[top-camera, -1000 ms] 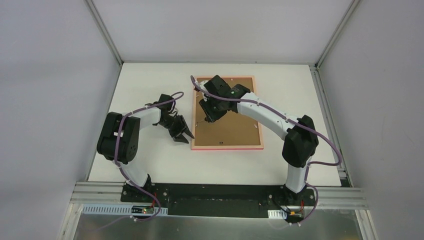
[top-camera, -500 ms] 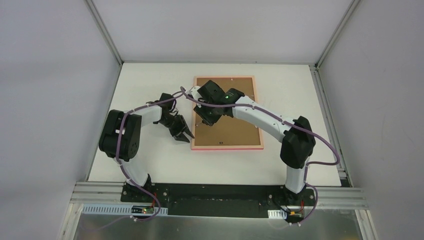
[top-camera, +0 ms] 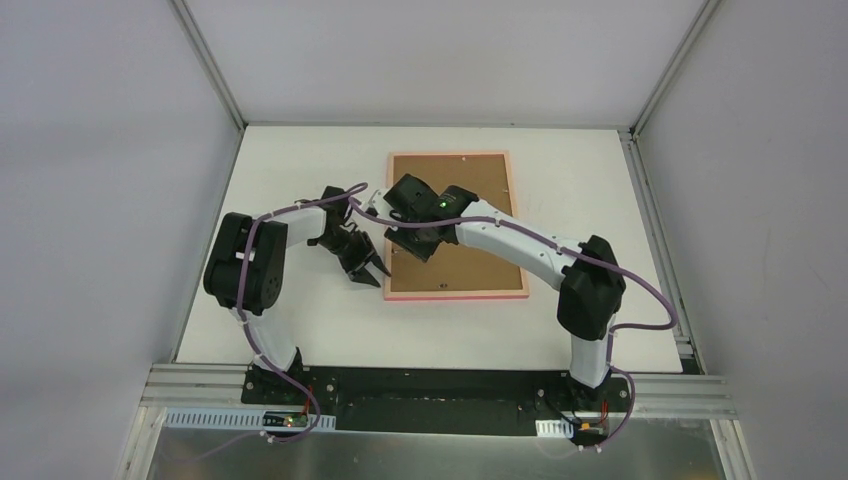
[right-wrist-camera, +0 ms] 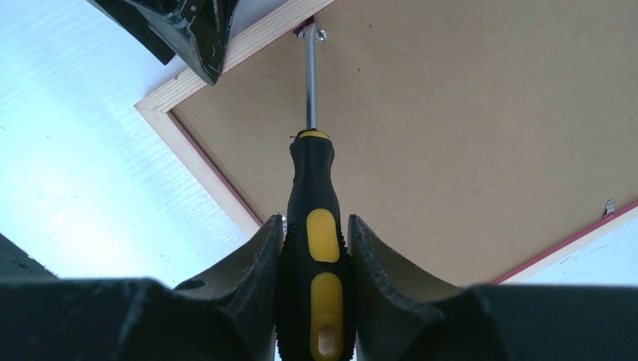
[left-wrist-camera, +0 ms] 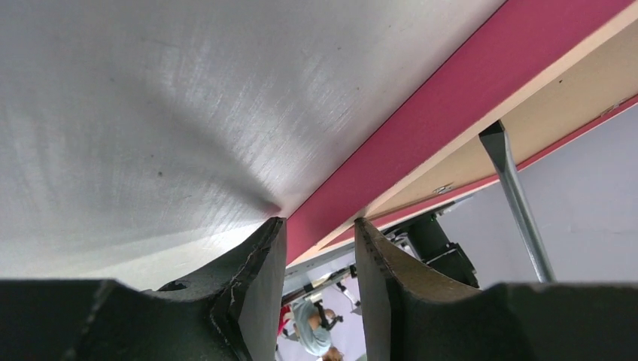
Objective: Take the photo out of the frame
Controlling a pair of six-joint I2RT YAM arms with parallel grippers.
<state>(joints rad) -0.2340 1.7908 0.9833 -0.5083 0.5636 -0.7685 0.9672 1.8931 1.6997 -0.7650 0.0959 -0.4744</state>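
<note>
The pink frame [top-camera: 455, 295] lies face down on the white table, its brown backing board [top-camera: 470, 265] up. The photo's picture side is hidden underneath. My right gripper [top-camera: 412, 243] is shut on a black and yellow screwdriver [right-wrist-camera: 312, 188]. The screwdriver's tip rests at a small metal tab [right-wrist-camera: 321, 34] on the frame's left edge. My left gripper [top-camera: 368, 270] straddles that left edge, its jaws slightly apart around the frame's bar. In the left wrist view its fingertips [left-wrist-camera: 274, 229] are at the frame's pink side [left-wrist-camera: 421, 128], and the screwdriver shaft [left-wrist-camera: 515, 192] shows beyond.
Another metal tab [right-wrist-camera: 609, 204] sits on the frame's near edge. The white table [top-camera: 290, 170] is bounded by grey walls and aluminium rails [top-camera: 205, 60]. Purple cables run along both arms.
My right gripper has turned a little with the screwdriver at the frame's left edge. My left gripper has hardly moved.
</note>
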